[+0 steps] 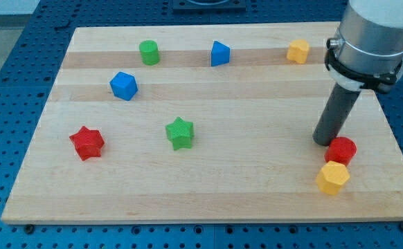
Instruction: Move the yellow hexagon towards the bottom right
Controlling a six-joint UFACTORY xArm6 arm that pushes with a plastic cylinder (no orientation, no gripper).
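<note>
The yellow hexagon lies near the board's bottom right corner, touching a red cylinder just above it. My tip rests on the board just left of the red cylinder, above and slightly left of the yellow hexagon. A second yellow block sits near the top edge at the right; its shape looks like a pentagon or hexagon.
The wooden board also holds a green cylinder and a blue triangular block near the top, a blue block at the upper left, a red star at the left and a green star in the middle.
</note>
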